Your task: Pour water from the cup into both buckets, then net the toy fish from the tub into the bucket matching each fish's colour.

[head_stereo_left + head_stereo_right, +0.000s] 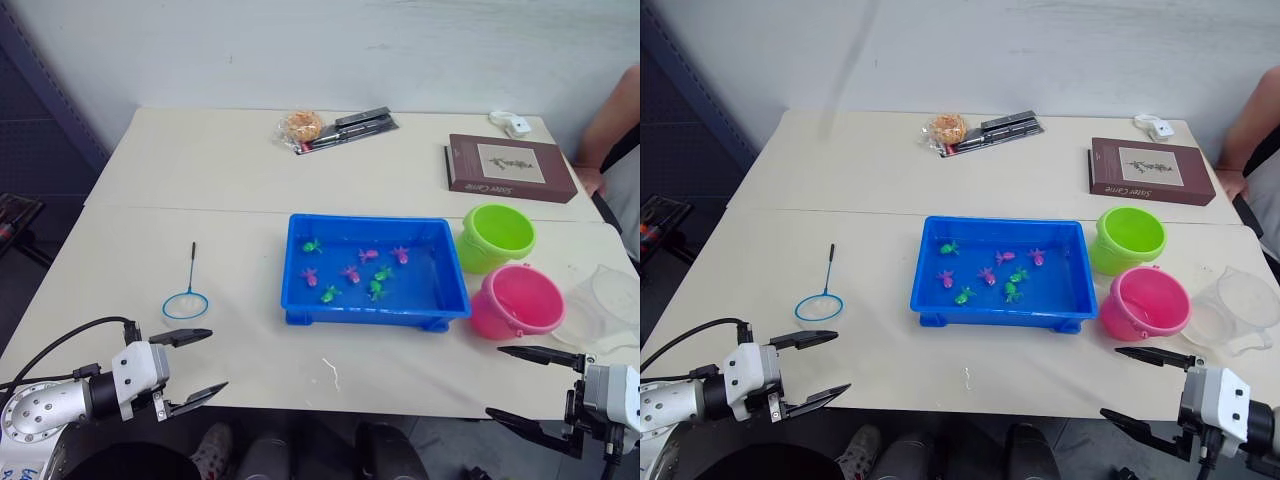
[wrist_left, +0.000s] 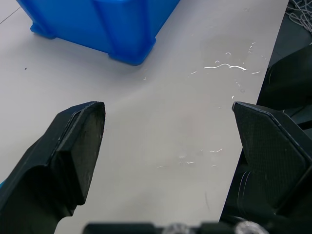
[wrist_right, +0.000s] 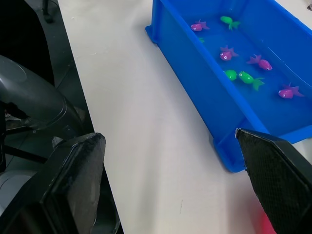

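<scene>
Head views, left gripper (image 1: 190,367): jaws spread wide, empty, over near table (image 1: 250,360) edge.
Right gripper (image 1: 1143,390): jaws wide apart, empty, before pink round plastic bucket (image 1: 1145,303).
Tub: shallow blue rectangular plastic tray (image 1: 372,306) mid-table, holding pink and green toy fish (image 1: 351,274).
Cup: clear wide plastic (image 1: 1232,310), beside pink bucket.
Lime-green bucket (image 1: 495,237): behind pink.
Left wrist view: blue tray corner ahead.

We are seeing bare table (image 1: 240,250) lying between the net (image 1: 187,297) and the tub (image 1: 372,270). On the right, the green bucket (image 1: 495,236), pink bucket (image 1: 518,300) and cup (image 1: 606,305) are crowding together, blocking passage beside the tub.
</scene>
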Controlling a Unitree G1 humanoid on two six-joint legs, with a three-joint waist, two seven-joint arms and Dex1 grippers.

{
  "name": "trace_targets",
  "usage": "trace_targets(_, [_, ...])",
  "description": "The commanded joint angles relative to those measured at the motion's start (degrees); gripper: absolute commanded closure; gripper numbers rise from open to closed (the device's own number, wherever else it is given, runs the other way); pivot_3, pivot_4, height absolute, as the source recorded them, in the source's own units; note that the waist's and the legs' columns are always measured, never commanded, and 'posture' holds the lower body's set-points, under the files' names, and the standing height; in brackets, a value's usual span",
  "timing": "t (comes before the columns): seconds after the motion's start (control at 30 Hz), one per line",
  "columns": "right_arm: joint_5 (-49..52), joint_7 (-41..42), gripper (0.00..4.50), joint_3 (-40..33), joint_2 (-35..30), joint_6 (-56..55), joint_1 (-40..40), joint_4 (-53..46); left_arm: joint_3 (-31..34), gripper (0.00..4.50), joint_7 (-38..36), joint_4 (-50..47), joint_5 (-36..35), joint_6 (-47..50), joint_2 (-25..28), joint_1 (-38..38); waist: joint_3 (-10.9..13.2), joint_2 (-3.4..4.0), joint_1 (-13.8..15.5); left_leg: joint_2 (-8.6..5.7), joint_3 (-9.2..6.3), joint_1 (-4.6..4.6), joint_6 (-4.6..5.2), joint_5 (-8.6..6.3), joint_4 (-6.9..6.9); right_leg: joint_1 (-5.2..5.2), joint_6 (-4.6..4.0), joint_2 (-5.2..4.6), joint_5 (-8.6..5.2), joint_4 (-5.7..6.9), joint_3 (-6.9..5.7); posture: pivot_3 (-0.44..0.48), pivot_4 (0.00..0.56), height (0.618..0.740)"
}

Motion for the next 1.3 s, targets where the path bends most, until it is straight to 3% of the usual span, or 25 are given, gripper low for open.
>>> trace_targets(0.03, [3.98,-5.47,0.0,-4.34,3.09,3.42,2.22,-3.06,-0.26,0.03,-2.62,-1.14,-5.61,4.0,1.44,-0.32,0.0,0.0,0.04,0.0,0.0,0.0,0.0,0.0,0.0,0.0,0.0,0.0,0.0,0.0,0.0,0.0,0.15,0.738])
trace_targets(0.13, [10.64,-18.62,0.0,-13.25,9.55,11.32,5.39,-6.93,-1.59,0.03,-5.82,-6.38,-16.19,14.0,2.95,-1.67,-0.02,0.05,0.78,0.03,-0.15,-0.05,-0.06,-0.02,0.02,-0.03,-0.12,-0.04,-0.07,0.15,-0.09,0.0,0.15,0.738])
trace_targets(0.3, [11.67,-30.06,0.0,-20.26,15.98,15.49,7.38,-7.83,-5.88,0.03,-3.68,-14.26,-20.39,19.85,2.36,-7.1,-0.05,0.08,0.48,-0.02,-0.2,-0.04,-0.08,-0.04,0.12,0.04,-0.15,-0.11,-0.08,0.12,0.0,0.0,0.15,0.738])
trace_targets(0.43, [10.29,-37.34,0.0,-21.09,19.54,17.68,7.1,-7.6,-7.92,0.03,-0.98,-17.85,-22.57,23.95,1.91,-12.31,-0.2,0.35,-0.06,0.02,-0.16,-0.03,-0.11,-0.04,0.08,0.0,-0.16,-0.04,-0.09,0.19,0.03,0.0,0.15,0.738])
trace_targets(0.63, [4.5,-52.94,0.0,-19.27,24.4,21.33,0.46,-2.2,-9.23,0.03,2.37,-20.76,-25.48,28.47,1.21,-18.97,-0.3,0.5,-0.93,0.0,-0.05,0.01,-0.12,-0.01,0.07,-0.04,-0.16,0.03,-0.09,0.34,0.12,0.0,0.15,0.738])
trace_targets(0.93, [-0.8,-59.74,0.0,-13.89,23.16,24.26,-10.24,8.16,-9.93,0.03,6.89,-20.1,-26.72,32.19,-1.05,-25.93,-0.39,0.66,-0.89,-0.06,0.02,0.0,-0.07,0.05,0.24,-0.1,-0.16,0.09,-0.09,0.52,0.17,0.0,0.15,0.738])
trace_targets(1.3, [-6.54,-63.93,0.0,-12.95,21.54,21.77,-16.88,16.81,-10.31,0.03,10.15,-22.58,-26.61,34.68,-1.38,-26.61,-0.4,0.69,-0.83,-0.15,0.02,-0.03,0.02,0.1,0.28,-0.11,-0.16,0.14,-0.09,0.55,0.18,0.0,0.15,0.738])
